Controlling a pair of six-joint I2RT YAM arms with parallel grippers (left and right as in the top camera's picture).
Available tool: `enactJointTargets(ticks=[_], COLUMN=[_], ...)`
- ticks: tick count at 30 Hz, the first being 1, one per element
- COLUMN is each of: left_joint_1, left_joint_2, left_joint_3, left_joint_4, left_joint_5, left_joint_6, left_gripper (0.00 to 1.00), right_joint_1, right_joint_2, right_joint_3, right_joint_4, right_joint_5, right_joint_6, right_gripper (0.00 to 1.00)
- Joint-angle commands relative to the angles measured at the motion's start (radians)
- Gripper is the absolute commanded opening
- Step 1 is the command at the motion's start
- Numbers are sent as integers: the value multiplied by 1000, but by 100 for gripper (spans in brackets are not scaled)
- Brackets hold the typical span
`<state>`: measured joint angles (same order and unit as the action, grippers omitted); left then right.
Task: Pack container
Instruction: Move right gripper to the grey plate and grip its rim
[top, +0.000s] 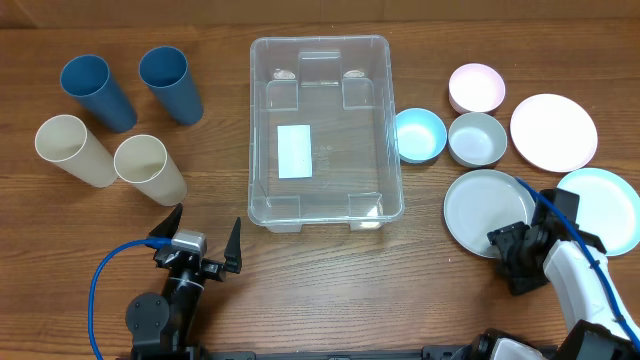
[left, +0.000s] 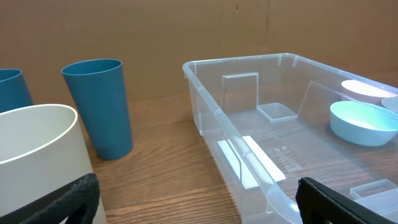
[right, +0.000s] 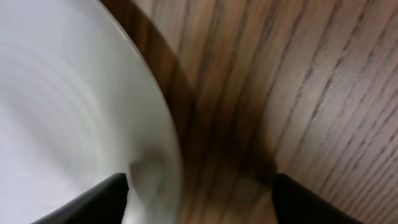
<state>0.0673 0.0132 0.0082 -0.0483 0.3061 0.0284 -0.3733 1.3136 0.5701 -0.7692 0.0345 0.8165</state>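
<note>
The container (top: 325, 60), a large clear bin with a white label (top: 294, 151) on its bottom, stands empty at the table's middle. In the left wrist view its near corner (left: 211, 118) is just ahead on the right. My left gripper (top: 205, 230) is open and empty in front of the container's left corner, beside a cream cup (top: 150, 168); its fingers (left: 196, 205) frame bare wood. My right gripper (top: 515, 255) is open at the near right edge of a pale grey plate (top: 478, 212). In the right wrist view its fingers (right: 199, 199) straddle the plate's rim (right: 74, 112).
Two blue cups (top: 97, 92) (top: 170, 83) and another cream cup (top: 75, 150) lie left of the container. On the right are a light blue bowl (top: 420, 135), a grey bowl (top: 477, 138), a pink bowl (top: 476, 87), a pink plate (top: 553, 131) and a light blue plate (top: 610, 205).
</note>
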Motion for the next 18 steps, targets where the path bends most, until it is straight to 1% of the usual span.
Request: enactJointTargets(ticks=[1,2,3,5,9,10,18], left_joint_1=[7,7,7,7,7,7,7], left_joint_2=[-8,-8,-8,-8,-8,-8,-8], left_joint_3=[-3,-3,-3,-3,-3,-3,-3], left_joint_4=[0,0,0,0,0,0,0], left_joint_5=[1,0,0,0,0,0,0], left_joint_6=[-13,-13,-13,-13,-13,-13,-13], left_gripper=[100,100,100,100,100,100,100], right_joint_1=[-5,-5,-5,-5,-5,-5,-5], right_joint_2=[-11,-11,-11,-11,-11,-11,-11], right_joint_3=[-10,-10,-10,-10,-10,-10,7], right_joint_4=[17,20,22,28,33,33,26], right_joint_5=[16,16,16,16,17,18,31], right_joint_6=[3,3,3,3,2,2,-30], right_gripper=[56,48,36,22,10,4,4])
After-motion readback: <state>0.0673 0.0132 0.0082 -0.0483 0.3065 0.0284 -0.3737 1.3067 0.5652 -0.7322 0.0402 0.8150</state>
